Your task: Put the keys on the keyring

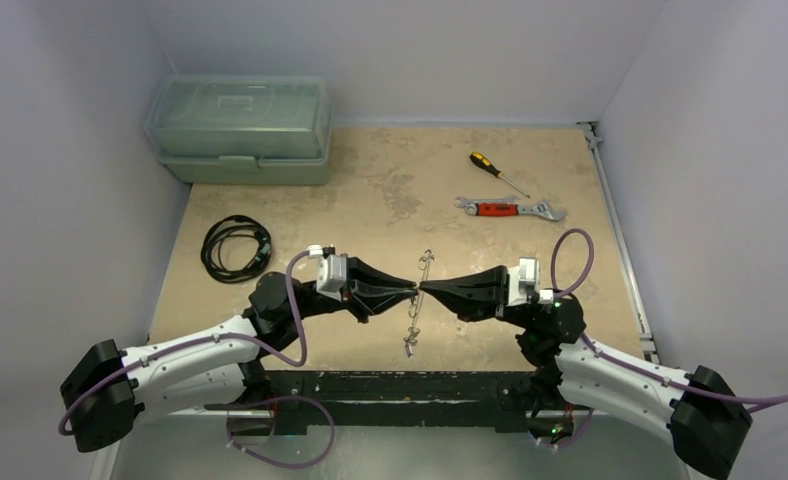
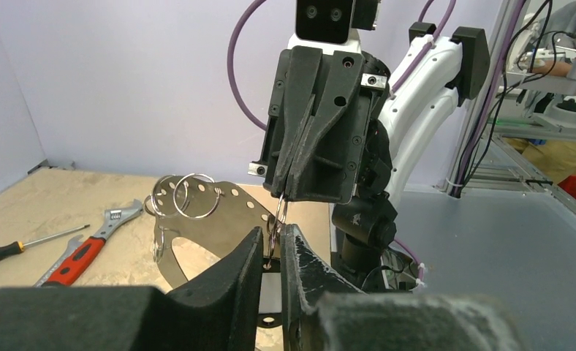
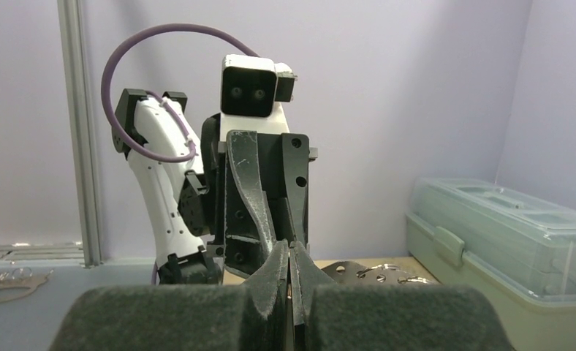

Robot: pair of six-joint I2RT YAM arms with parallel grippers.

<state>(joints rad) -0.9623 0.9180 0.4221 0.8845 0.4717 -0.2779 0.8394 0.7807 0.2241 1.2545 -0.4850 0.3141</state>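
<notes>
above the table (image 1: 390,200), right jaws pinch the upright keyring (image 2: 212,223), left jaws nearly closed, grip unclear.

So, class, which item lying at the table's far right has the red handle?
The wrench, silver with a red grip; the screwdriver behind it has a yellow-and-black handle.

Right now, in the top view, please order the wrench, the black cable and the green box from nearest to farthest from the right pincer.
1. Wrench: behind the right pincer, toward the table's right side.
2. Black cable: far to the left, past the left arm.
3. Green box: back left corner.
</notes>
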